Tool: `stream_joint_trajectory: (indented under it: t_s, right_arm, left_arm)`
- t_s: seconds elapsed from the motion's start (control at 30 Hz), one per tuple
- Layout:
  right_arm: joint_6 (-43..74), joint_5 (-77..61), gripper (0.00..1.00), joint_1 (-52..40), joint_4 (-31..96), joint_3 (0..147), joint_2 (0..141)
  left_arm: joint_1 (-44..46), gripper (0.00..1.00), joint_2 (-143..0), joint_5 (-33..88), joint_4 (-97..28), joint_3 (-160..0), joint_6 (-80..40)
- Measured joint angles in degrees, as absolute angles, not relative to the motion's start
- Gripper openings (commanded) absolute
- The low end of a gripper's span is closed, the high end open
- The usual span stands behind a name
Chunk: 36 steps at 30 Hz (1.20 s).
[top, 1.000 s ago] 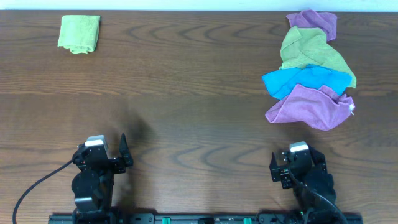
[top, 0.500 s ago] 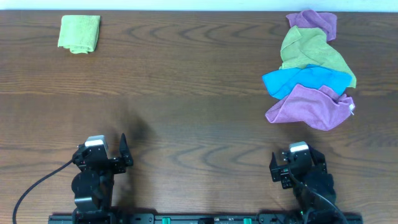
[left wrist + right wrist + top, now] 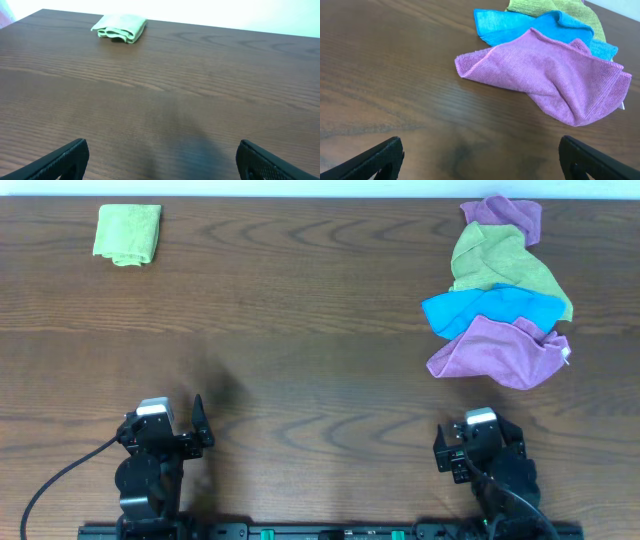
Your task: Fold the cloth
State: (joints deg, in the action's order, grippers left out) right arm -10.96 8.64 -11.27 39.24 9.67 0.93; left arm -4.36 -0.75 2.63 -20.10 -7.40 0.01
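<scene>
Left end effector [image 3: 162, 156], right end effector [image 3: 481, 156] wide open, empty; blue cloth [image 3: 520, 26] against the cloth [image 3: 555, 85].

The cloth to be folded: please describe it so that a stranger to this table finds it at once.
On the wooden table, a pile of four crumpled cloths lies on the robot's right. The cloth is the pinkish-purple one at the pile's near end, overlapping the blue cloth. The other purple cloth lies at the far end, beyond the green cloth.

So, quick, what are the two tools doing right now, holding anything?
Left tool: open, holding nothing.
Right tool: open, holding nothing; the pinkish-purple cloth lies untouched ahead of it.
</scene>
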Motion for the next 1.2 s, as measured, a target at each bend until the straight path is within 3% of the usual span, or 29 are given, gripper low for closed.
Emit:
stream_joint_trajectory:
  t_s: [0.17,0.33,0.43,0.67,1.1,1.2]
  right_arm:
    - [-10.33,7.92,0.99,-11.27,26.13,9.32,0.95]
    - [-3.20,9.28,0.99,-11.27,8.97,9.10,1.17]
    - [0.97,12.01,0.99,-11.03,5.19,9.61,3.62]
    - [5.69,15.14,0.99,-5.54,7.53,19.73,22.39]
    - [10.55,15.66,0.99,9.17,24.62,42.46,67.42]
    - [10.98,15.62,0.93,10.66,25.04,44.73,73.97]
  left_arm:
    - [-4.36,0.95,-0.75,2.63,-19.94,-7.35,0.01]
    - [-4.36,0.96,-0.75,2.61,-19.73,-7.31,0.01]
    - [-4.36,0.95,-0.75,2.63,-19.70,-7.31,0.01]
    - [-4.36,0.95,-0.78,2.61,-19.68,-7.29,0.01]
    - [-4.36,0.96,-0.80,2.63,-19.57,-7.27,0.01]
    - [-4.36,0.95,-0.80,2.63,-19.55,-7.27,0.01]
